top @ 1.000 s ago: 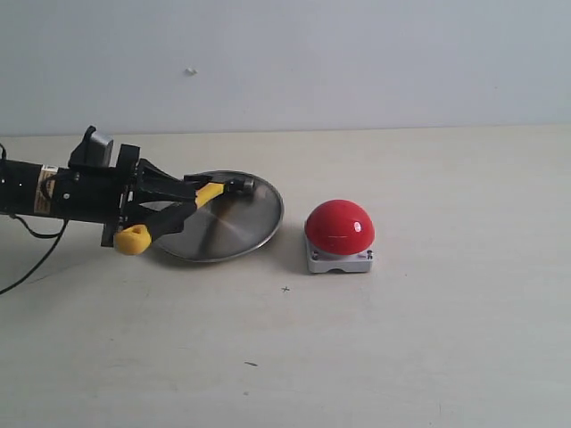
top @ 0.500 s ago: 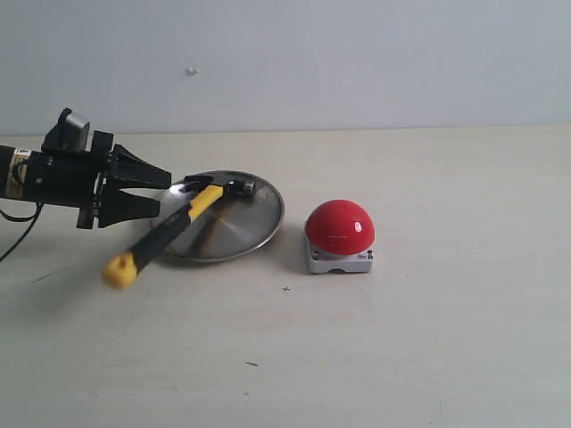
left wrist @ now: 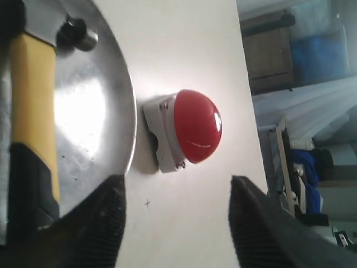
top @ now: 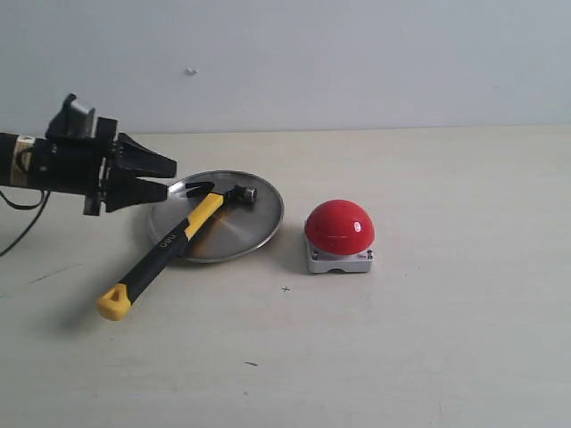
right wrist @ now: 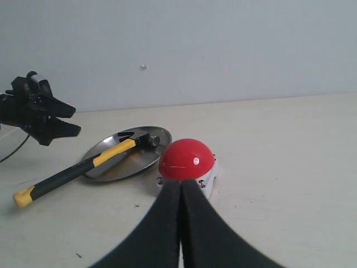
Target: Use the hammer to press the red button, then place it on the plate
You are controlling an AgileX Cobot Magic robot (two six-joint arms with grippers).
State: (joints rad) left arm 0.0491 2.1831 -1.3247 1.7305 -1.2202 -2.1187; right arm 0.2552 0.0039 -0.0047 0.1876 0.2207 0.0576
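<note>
Left pincer: your left pincer (top: 168,176) is hanging wide open and empty over the left edge of the plate (top: 259,227), with its fingers pointing toward the hammer's head and touching nothing

Why open: I am judging that you are holding it clear so the hammer (top: 183,232) is lying under its own weight

Right pincer: your right pincer (right wrist: 181,187) is sitting pinched shut on nothing, well back from the things and aiming at the red button (top: 339,226); I am reading it as idle

Hammer position: the head is resting inside the plate near its far side, the handle is crossing the near-left rim, and the yellow end is sticking out above the desk (top: 401,339) outside the plate

Hammer look: it is showing a dark metal head with a claw, a yellow neck, a black grip with pale lettering and a yellow looped end

Plate: it is glaring silver, shallow and round, and lying flat on the desk

Red button: it is sitting just beside the plate, apart from it, as a glossy dome on a grey-white base; you are not going to tell from here whether it was pressed

Task reading: placing is looking done, though only the head end is lying on the plate
</note>
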